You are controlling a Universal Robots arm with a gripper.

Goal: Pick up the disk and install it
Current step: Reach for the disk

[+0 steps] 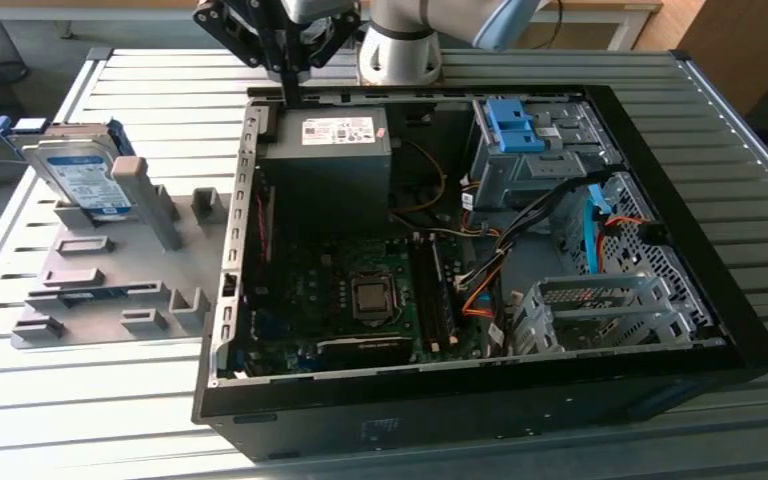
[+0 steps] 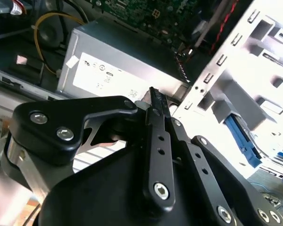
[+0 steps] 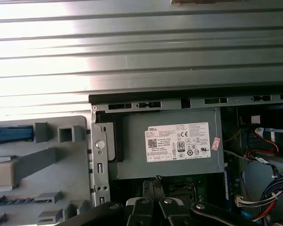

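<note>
While the gripper (image 1: 289, 92) hangs over the far wall of the open computer case (image 1: 491, 420), its fingers are pressed together on nothing. The tips point down just beside the grey power-supply box (image 1: 329, 150), and both wrist views put that box right off the black linkage.

And the disk (image 1: 77, 175)? It's well apart from the gripper, by the table's (image 1: 91, 400) edge on the exterior view's left, toward the far corner. It stands tilted on edge in a grey fixture plate (image 1: 144, 268), leaning against a grey post (image 1: 155, 205).

On handling, my read is a stiff metal slab with fair weight for its size. The faces look smooth enough to slip, and it's no friend of knocks. Both broad faces stand exposed, so pinching across its thickness near the upper edge, clear of the blue rails, looks the sound hold.

As for room, there's open air above the disk, the post is tight on one side, and low pegs dot the plate around it. Inside the case it's crowded. Cables (image 1: 491, 270) cross the middle and blue brackets (image 1: 511, 125) cap the grey bay (image 1: 544, 165) at the far side. Walls rise all round, so I'd judge the free way in is from above.
</note>
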